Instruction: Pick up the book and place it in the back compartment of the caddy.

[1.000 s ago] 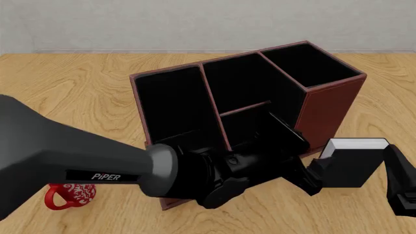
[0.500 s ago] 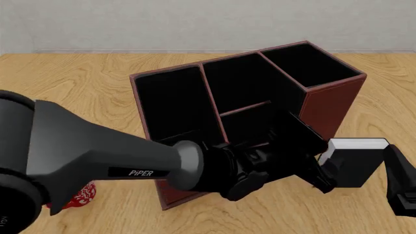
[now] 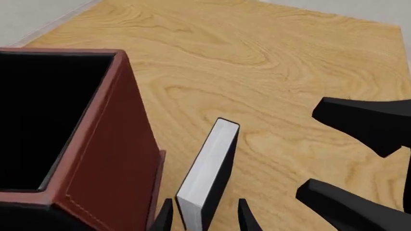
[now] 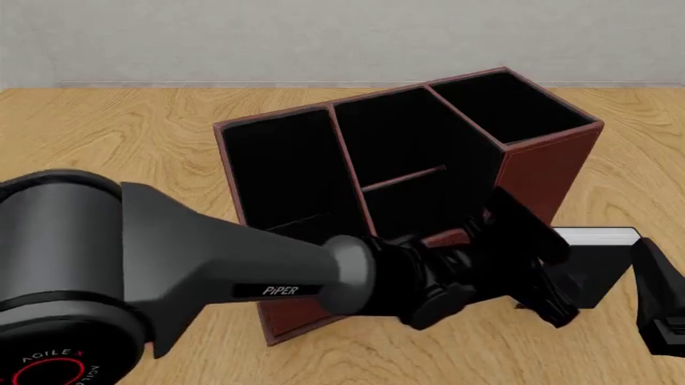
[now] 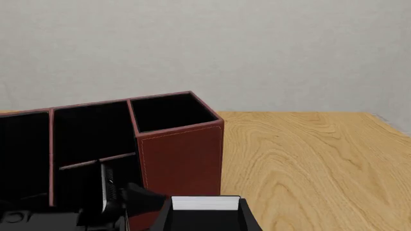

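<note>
The book (image 4: 595, 265) stands on edge on the table just right of the caddy (image 4: 541, 172), white page edges up. My left gripper (image 4: 550, 277) reaches across the caddy's front and is open, its fingertips either side of the book's (image 3: 209, 166) near end without clear contact. My right gripper (image 4: 655, 295) sits at the book's right end, open, fingers apart in the left wrist view (image 3: 311, 154). The right wrist view shows the book (image 5: 205, 202) just ahead of those fingers and the caddy (image 5: 183, 154) behind. The front compartment (image 4: 410, 204) is the small cell beside the thin cross-divider, partly hidden by my left arm.
My left arm's thick grey link (image 4: 160, 273) covers the table's front left and the caddy's lower front. A grey wall (image 4: 321, 40) rises at the table's far edge. Bare wooden tabletop (image 3: 270, 62) lies beyond the book.
My left arm has swung right along the caddy's front, bringing its gripper up to the book. The book and the right gripper have stayed put. The arm now hides the mug.
</note>
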Robot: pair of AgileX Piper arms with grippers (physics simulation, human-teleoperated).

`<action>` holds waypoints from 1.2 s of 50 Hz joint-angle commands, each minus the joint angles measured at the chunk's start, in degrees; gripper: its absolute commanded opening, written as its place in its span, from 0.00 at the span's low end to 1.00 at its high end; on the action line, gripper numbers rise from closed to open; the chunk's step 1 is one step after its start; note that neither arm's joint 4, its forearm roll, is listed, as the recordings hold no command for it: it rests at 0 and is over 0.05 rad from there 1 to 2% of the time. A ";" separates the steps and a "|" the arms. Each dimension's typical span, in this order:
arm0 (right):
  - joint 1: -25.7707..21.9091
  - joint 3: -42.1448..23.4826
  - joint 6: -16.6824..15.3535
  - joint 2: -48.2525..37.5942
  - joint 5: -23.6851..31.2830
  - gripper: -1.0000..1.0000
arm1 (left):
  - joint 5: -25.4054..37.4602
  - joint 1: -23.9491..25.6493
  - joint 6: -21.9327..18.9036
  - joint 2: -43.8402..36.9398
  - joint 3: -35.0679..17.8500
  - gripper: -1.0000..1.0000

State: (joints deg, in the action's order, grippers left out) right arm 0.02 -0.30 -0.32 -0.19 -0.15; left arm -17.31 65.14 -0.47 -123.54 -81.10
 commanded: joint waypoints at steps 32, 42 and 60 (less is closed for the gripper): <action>-0.02 -0.04 -0.02 0.03 0.04 1.00 | 1.31 -0.30 -1.73 -2.61 -3.17 0.00; -0.02 0.09 0.00 -0.04 -0.13 1.00 | 0.87 -0.30 -2.25 -1.89 -2.47 0.00; -0.03 0.07 -0.02 0.01 -0.08 1.00 | -5.28 0.33 -5.51 3.49 5.56 0.00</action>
State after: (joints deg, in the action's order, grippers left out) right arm -0.01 -0.23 -0.34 -0.20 -0.24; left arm -19.52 65.25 -2.93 -123.10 -79.07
